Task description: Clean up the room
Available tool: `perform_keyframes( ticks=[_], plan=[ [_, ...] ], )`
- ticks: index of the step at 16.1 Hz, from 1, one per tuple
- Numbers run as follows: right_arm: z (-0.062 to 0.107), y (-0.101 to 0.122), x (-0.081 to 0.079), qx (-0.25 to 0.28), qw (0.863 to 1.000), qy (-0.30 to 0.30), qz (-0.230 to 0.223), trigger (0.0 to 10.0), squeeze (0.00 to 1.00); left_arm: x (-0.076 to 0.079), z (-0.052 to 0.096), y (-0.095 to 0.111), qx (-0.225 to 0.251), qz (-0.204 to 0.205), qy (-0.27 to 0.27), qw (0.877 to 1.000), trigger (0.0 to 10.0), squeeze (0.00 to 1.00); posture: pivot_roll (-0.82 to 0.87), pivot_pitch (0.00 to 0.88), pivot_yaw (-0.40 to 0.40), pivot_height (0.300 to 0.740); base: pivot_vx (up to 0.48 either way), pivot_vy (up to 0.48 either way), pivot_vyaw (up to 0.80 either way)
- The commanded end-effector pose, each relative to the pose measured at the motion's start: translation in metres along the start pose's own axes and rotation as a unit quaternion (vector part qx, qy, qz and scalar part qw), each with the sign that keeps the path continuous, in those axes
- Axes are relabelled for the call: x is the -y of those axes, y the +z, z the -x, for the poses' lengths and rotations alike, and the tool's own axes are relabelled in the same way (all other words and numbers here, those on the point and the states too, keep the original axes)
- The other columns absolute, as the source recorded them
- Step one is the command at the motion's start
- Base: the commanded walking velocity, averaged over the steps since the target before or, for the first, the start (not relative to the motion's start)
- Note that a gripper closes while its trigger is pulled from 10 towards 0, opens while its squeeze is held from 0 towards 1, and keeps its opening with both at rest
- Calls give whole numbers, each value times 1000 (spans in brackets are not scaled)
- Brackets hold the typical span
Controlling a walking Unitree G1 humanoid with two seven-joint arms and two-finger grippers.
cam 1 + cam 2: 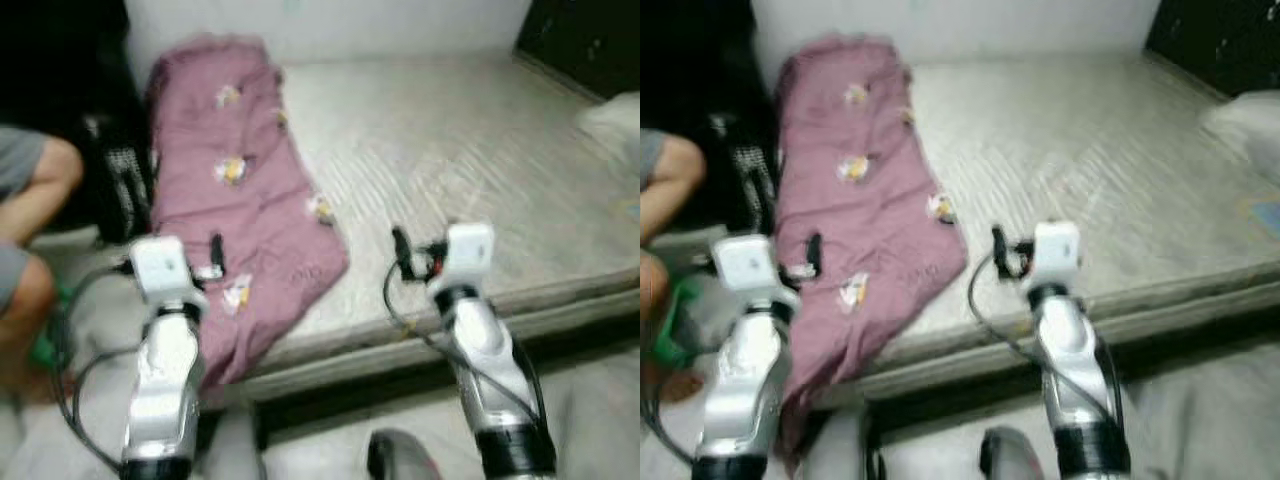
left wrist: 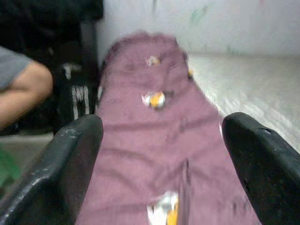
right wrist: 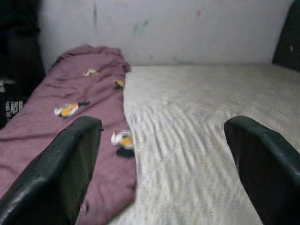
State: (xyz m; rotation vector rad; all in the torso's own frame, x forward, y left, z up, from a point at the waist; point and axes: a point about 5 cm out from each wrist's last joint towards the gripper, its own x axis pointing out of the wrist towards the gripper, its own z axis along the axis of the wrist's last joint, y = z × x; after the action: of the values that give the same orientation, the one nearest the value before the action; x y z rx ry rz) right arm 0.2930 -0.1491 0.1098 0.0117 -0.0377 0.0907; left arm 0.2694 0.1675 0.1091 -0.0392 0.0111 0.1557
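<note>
Left gripper: fingers spread wide, holding nothing, poised over the near end of the mauve blanket, which lies lengthwise along the left side of the bed and droops off its near edge. Right gripper: likewise open and empty, above bare mattress just right of the blanket. Likely hazards: a one-sided pinch dragging the cloth to the floor; a person's knee close on the left, within a careless swing.

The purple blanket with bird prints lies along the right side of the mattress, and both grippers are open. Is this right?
Not quite: the purple blanket lies along the left side of the mattress, as the left eye view shows. Left gripper and right gripper are indeed open.
</note>
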Motion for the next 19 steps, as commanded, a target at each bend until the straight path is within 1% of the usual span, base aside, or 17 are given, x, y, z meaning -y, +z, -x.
perform_keyframes(
  ticks=[1,7,11,12,13,15,17,18,19],
  plan=[
    [-1,3,-3,6,1000,7,-4,10000,0,-2,-2,4,5,-4,3,1000,10000,0,-33,22,-10,609,0,0,0],
    [-1,4,-3,5,1000,8,-2,10000,0,-3,-2,4,4,-2,6,1000,10000,0,-33,31,-11,609,0,0,0],
    [0,4,-3,5,1000,9,-1,10000,0,-4,-1,3,-5,5,6,1000,10000,0,-36,40,-10,564,0,0,0],
    [0,4,-3,5,1000,9,-1,10000,0,-5,0,1,-13,9,6,1000,10000,0,-36,41,-12,559,0,0,0],
    [1,4,-3,4,1000,9,0,10000,0,-8,2,-9,-45,29,11,999,10000,0,-35,43,-13,559,0,0,0],
    [1,3,-4,0,1000,11,0,10000,0,-10,3,-14,-61,38,13,997,10000,0,-33,42,-13,559,0,0,0],
    [2,-8,-9,-34,999,33,3,10000,0,-14,6,-27,-98,62,20,993,10000,0,-36,41,-11,559,0,0,0],
    [3,-14,-12,-47,998,42,0,10000,0,-16,7,-33,-114,84,27,990,10000,0,-35,38,-8,559,0,0,0],
    [3,-19,-14,-50,998,42,-6,10000,0,-21,5,-36,-124,96,36,987,10000,0,-32,18,6,559,0,0,0]
  ],
)
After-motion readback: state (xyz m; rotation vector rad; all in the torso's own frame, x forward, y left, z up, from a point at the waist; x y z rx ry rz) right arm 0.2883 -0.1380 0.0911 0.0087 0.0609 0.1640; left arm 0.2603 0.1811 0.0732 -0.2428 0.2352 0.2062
